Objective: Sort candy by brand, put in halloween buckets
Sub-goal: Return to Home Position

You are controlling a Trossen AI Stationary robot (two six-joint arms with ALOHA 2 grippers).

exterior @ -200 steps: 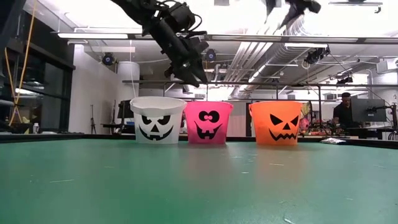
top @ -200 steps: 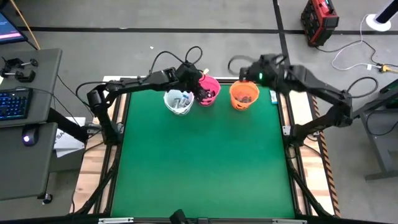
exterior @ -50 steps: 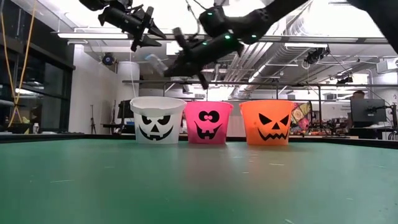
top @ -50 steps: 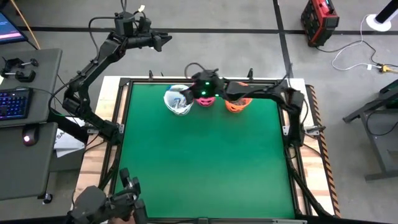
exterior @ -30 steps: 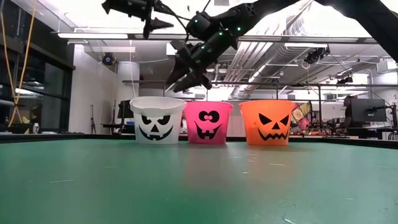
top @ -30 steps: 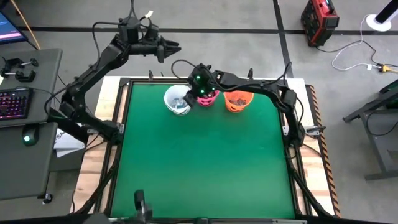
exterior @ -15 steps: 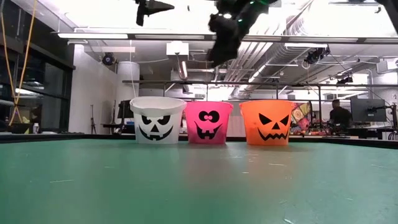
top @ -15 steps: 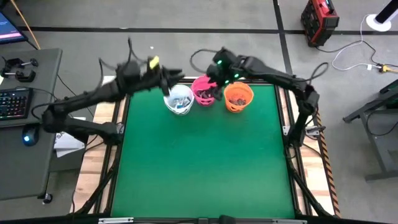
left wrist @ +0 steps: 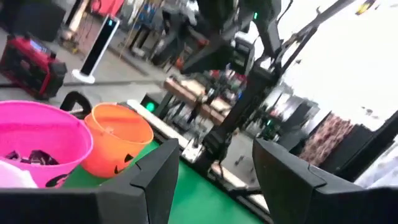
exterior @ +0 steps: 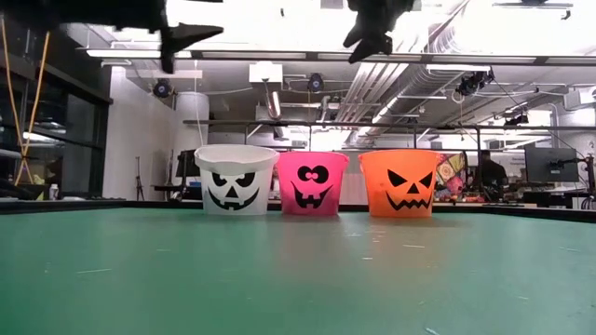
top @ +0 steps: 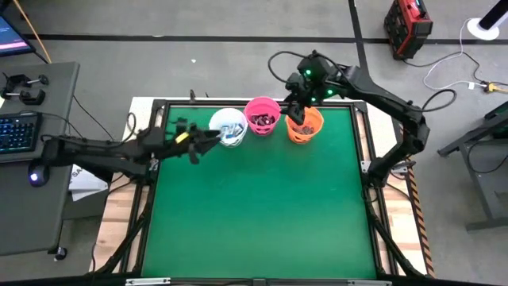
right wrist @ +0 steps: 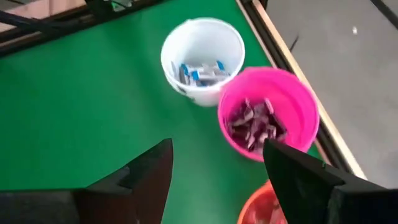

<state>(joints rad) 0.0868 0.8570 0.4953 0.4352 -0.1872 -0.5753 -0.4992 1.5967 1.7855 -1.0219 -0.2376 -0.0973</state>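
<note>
Candy (right wrist: pixel 200 71) in blue and silvery wrappers lies in the white bucket (top: pixel 230 127). Dark reddish pieces (right wrist: pixel 254 121) fill the pink bucket (top: pixel 263 115), and brownish pieces (top: pixel 304 125) sit in the orange bucket (top: pixel 304 135). Pieces lie jumbled, so no common long axis can be given. All three buckets stand upright, mouths up, in a left-to-right row along the far edge of the green bench (top: pixel 262 214), touching or nearly so, painted faces toward the near edge. No loose piece shows on the bench, so sorting appears complete.

The left claw (top: pixel 206 141) hovers just beside the white bucket on its left-near side, fingers part open, nothing held. The right claw (top: pixel 294 107) hangs above the gap between the pink and orange buckets, fingers likewise part open and empty.

Step in hand, by judgement: retract both arms to rest.
- Lift each claw clear of the rims before swinging outward.
- Draw the left arm away leftward, avoiding the white bucket wall.
- Keep the arms apart throughout.
</note>
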